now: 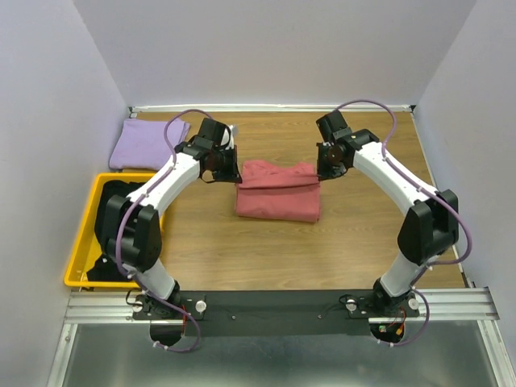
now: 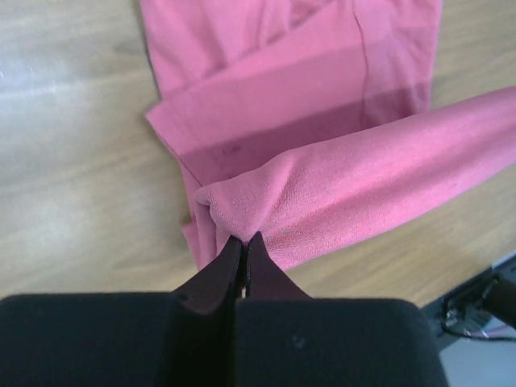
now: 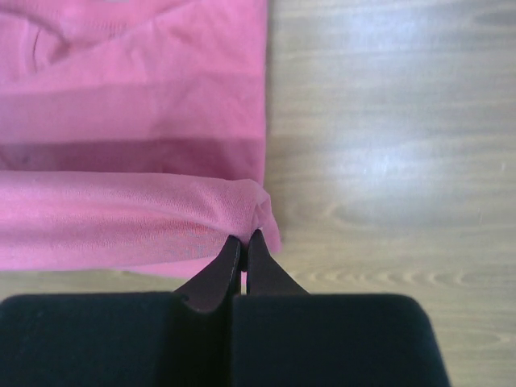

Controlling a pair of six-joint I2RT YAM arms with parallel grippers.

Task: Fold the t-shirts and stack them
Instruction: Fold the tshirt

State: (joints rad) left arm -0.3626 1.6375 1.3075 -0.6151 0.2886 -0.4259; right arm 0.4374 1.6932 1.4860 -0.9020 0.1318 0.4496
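The salmon-pink t-shirt (image 1: 278,192) lies partly folded in the middle of the table. My left gripper (image 1: 229,165) is shut on its near left corner, with cloth pinched between the fingertips in the left wrist view (image 2: 243,239). My right gripper (image 1: 322,168) is shut on its near right corner, seen in the right wrist view (image 3: 244,235). The held near edge (image 2: 363,169) forms a raised roll above the flat layers (image 3: 145,105). A folded lavender-purple t-shirt (image 1: 147,143) lies at the far left. Black t-shirts (image 1: 113,211) lie in the bin.
A yellow plastic bin (image 1: 84,234) stands at the left edge, beside the left arm. White walls close the table on three sides. A metal rail (image 1: 282,305) with the arm bases runs along the near edge.
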